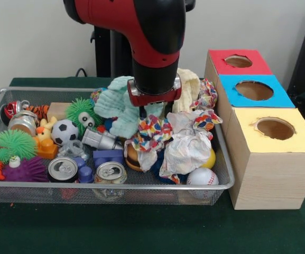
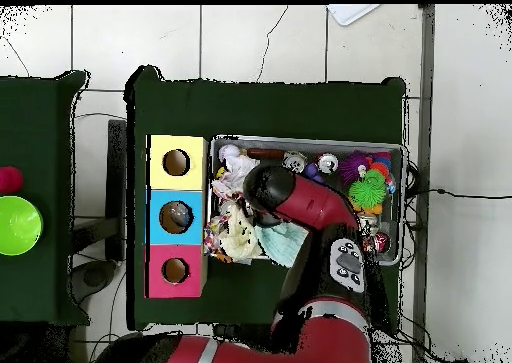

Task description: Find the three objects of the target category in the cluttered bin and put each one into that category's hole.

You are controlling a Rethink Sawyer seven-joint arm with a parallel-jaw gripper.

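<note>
A: Where is the arm?

B: The red and black arm (image 1: pixel 152 42) comes down over the middle of the wire mesh bin (image 1: pixel 223 182). Its gripper (image 1: pixel 153 114) sinks into the heap of cloths, between the pale green knitted cloth (image 1: pixel 115 108) and the colourful patterned cloth (image 1: pixel 153 132).

A: Are the fingers apart or together?

B: They are apart. The wrist and the cloths partly hide them in the front view, and in the overhead view the arm covers them.

A: Which cloths lie in the bin?

B: Besides those two, a crumpled white cloth (image 1: pixel 186 145) lies at the front of the heap, and a cream one (image 1: pixel 189 87) rests against the bin's back edge. A second patterned piece (image 1: pixel 208 95) hangs just beside the boxes.

A: And the holes?

B: Three boxes stand in a row beside the bin, each with a round hole on top: red (image 1: pixel 237 61), blue (image 1: pixel 253 90), yellow (image 1: pixel 275 129).

A: What else is in the bin?

B: A soccer ball (image 1: pixel 64 131), a baseball (image 1: pixel 202 176), two drink cans (image 1: pixel 62 169) at the front, and a green spiky ball (image 1: pixel 10 144) at the other end.
</note>
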